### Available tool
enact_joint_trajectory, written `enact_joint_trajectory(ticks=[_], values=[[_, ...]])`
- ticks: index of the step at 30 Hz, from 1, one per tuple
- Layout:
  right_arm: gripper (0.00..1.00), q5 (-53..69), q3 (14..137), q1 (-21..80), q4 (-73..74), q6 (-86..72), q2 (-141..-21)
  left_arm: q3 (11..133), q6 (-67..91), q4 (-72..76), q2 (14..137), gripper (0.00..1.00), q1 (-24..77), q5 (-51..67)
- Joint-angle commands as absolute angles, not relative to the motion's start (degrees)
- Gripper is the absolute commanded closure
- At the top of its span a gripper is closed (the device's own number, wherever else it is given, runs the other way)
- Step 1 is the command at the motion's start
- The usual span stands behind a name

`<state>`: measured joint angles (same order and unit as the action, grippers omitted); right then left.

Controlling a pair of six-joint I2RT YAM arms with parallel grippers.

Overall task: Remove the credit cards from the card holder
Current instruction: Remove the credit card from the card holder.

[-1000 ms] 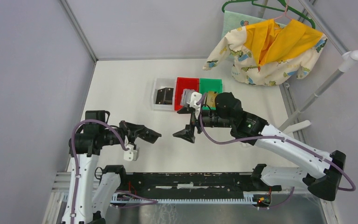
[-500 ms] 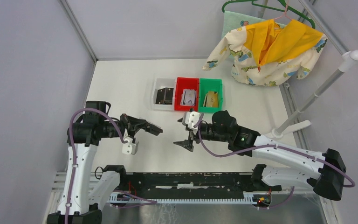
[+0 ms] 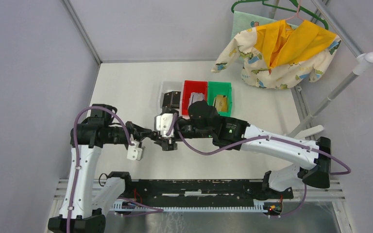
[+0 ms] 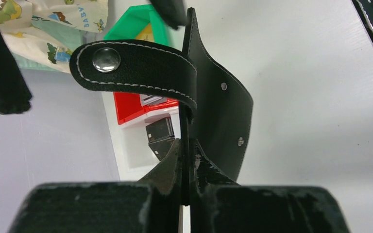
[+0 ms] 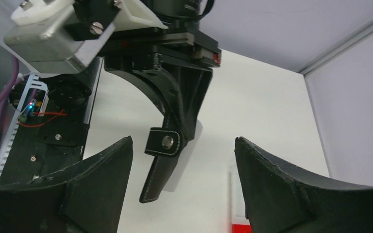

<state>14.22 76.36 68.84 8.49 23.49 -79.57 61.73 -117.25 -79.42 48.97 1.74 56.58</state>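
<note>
From where I stand, the left gripper (image 4: 187,151) is pinched tight on the lower edge of the small black stitched-leather folding card holder (image 4: 223,111). It holds the holder clear of the white bench (image 3: 126,82), and the holder's covers are splayed apart. The black closure tab (image 4: 141,68) curls loose over the top, its metal snap undone.

Just to the right, the right gripper (image 5: 182,141) faces the holder with its fingers spread wide. The holder hangs in the gap ahead of them and they touch nothing.

Farther back sit three small plastic bins in a row. Flat black credit cards (image 3: 171,99) lie in the white bin (image 3: 161,97). A silvery-grey credit card (image 4: 151,100) is in the red bin (image 3: 194,85). A tan-gold credit card (image 3: 220,103) is in the green bin (image 3: 221,86). Beyond them, far right, a child's printed garment (image 3: 277,53) hangs on a hanger.

With cards already in all three bins, I judge the job well along, and the right arm looks set to take hold of the holder itself. The pockets face away from every view, so I cannot tell whether any card remains inside. The right fingers must line up on the holder itself. They must then close and hold firm as the left grip lets go.
</note>
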Motion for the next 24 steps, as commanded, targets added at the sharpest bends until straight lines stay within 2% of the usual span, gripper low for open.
enact_joint_trajectory(ticks=[1,10,18,21,24], values=[[0.19,14.8,83.3,70.4,18.7,25.2,-82.9,64.2,-152.2,-79.2,49.1,0.98,1.9,57.6],[0.25,11.7,86.3,70.8,23.2,22.6,-86.1,65.4,-149.7,-78.4,48.6,0.98,1.9,57.8],[0.48,6.5,90.0,70.8,19.6,17.9,-90.3,65.6,-149.5,-78.4,47.9,0.98,1.8,58.2],[0.65,5.3,93.7,70.8,21.8,16.6,-92.4,65.4,-149.5,-78.3,47.8,0.98,1.9,58.4],[0.99,2.7,97.8,70.8,25.7,14.8,-94.8,64.5,-147.9,-75.8,47.2,0.98,1.9,59.1]])
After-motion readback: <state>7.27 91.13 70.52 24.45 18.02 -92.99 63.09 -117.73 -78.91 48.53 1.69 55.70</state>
